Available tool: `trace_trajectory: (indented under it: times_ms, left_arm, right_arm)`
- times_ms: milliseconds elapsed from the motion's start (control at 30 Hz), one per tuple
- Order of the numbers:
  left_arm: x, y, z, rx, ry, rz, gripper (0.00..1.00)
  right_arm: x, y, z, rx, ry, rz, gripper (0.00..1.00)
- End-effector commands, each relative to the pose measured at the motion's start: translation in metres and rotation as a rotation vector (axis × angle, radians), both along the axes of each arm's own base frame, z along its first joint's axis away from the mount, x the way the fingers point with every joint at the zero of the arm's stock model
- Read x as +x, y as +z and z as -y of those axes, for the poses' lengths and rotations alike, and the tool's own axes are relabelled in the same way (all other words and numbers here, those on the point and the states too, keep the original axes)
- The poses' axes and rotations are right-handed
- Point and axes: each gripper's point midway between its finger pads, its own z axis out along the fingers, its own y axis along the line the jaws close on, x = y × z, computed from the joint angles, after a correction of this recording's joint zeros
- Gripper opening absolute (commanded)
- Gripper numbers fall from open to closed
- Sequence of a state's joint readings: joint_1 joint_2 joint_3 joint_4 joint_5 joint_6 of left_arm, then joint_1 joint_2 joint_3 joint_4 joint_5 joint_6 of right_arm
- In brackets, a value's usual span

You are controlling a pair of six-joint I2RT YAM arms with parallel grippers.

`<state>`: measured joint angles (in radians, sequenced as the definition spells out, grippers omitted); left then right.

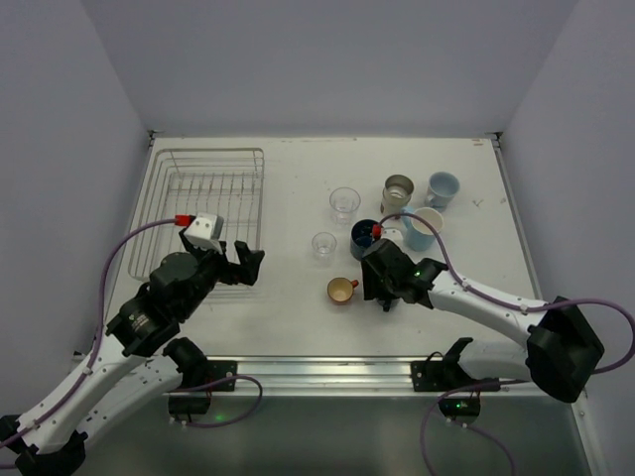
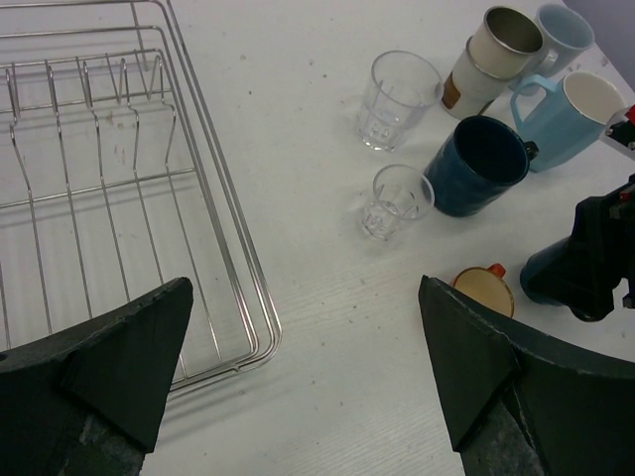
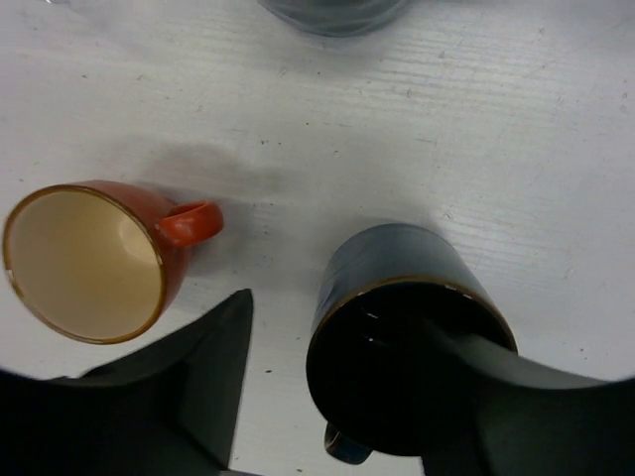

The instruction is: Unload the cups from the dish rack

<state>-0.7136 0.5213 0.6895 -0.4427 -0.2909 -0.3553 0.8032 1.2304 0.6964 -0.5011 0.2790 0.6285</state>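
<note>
The silver wire dish rack [image 1: 198,203] at the left holds no cups; its near right corner shows in the left wrist view [image 2: 149,238]. My left gripper [image 1: 243,260] hangs open and empty over that corner [image 2: 303,387]. My right gripper [image 1: 382,283] is open around the wall of a dark blue mug [image 3: 407,347] that stands on the table. One finger is inside the mug, the other outside with a gap. An orange-red mug [image 3: 89,258] stands just left of it. Beyond stand another dark blue mug [image 1: 365,238], two clear glasses [image 1: 344,202], a metallic cup [image 1: 397,191] and light blue cups [image 1: 443,188].
The cups are clustered on the right half of the white table [image 1: 298,307]. Grey walls close in the back and both sides. The metal rail with the arm bases [image 1: 327,372] runs along the near edge.
</note>
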Motion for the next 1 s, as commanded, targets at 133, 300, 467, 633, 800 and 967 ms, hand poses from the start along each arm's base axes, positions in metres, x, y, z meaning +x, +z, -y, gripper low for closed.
trace_trajectory:
  times_ms: [133, 300, 467, 633, 800, 967]
  left_arm:
    - [0.007, 0.003, -0.010, 0.024, 0.055, 0.020, 1.00]
    - [0.006, 0.014, -0.012, -0.011, 0.069, 0.042, 1.00]
    - [-0.007, 0.078, -0.007, -0.140, 0.000, 0.172, 1.00]
    - [-0.024, 0.174, -0.015, -0.224, -0.044, 0.337, 1.00]
    - [-0.035, 0.216, -0.026, -0.264, -0.042, 0.431, 1.00]
    - [-0.029, 0.205, -0.032, -0.254, 0.011, 0.419, 1.00]
  right_arm:
    - [0.015, 0.078, -0.007, 0.134, -0.005, 0.194, 0.99]
    - [0.003, 0.145, 0.000, 0.329, 0.016, 0.359, 0.99]
    - [-0.021, 0.237, 0.026, 0.551, 0.036, 0.620, 0.99]
    - [-0.050, 0.317, 0.087, 0.661, -0.030, 0.903, 0.99]
    - [-0.066, 0.348, 0.127, 0.684, -0.111, 1.027, 0.99]
    - [-0.072, 0.346, 0.134, 0.721, -0.125, 1.058, 0.99]
